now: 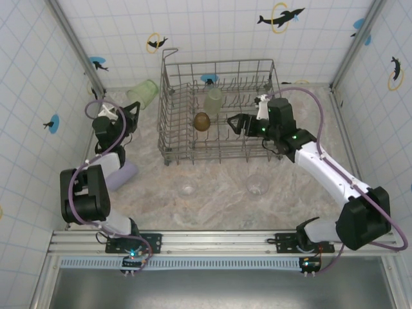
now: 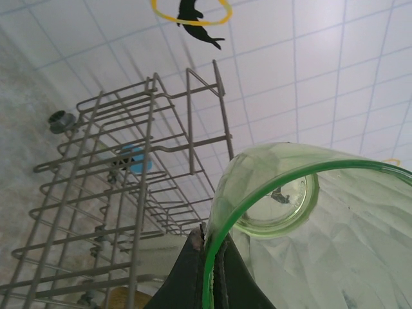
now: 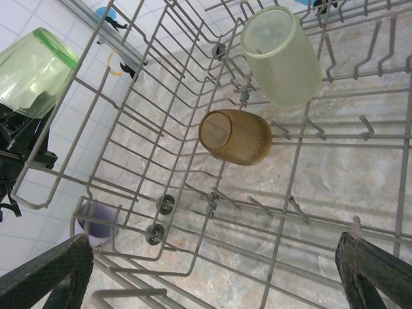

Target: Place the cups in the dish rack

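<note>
Got the pale green cup [image 1: 143, 92] in the left gripper [image 2: 207, 257], clamped shut on the rim wall, cup tilted and raised off the table [image 1: 219, 206], just beside the left wall of the dish rack [image 1: 165, 129] and outside it; reads as carry-over-and-place; lift above the top rail before crossing, no dragging plastic over wire; go slow at the wrist, since a one-wall pinch on a thin tumbler probably pivots; aim for free tines left of the amber cup [image 1: 202, 121] and frosted clear cup [image 1: 213, 101], both already inside the rack; turn mouth down, lower until seated between tines, only then let go; hold the right gripper [image 1: 235, 123], jaws wide apart with nothing in them, over the rack's right half, away from the drop spot; leave for later the lilac cup [image 1: 121, 175] by the left arm, plus left clear cup [image 1: 188, 188] and right clear cup [image 1: 257, 185] in front of the rack.
</note>
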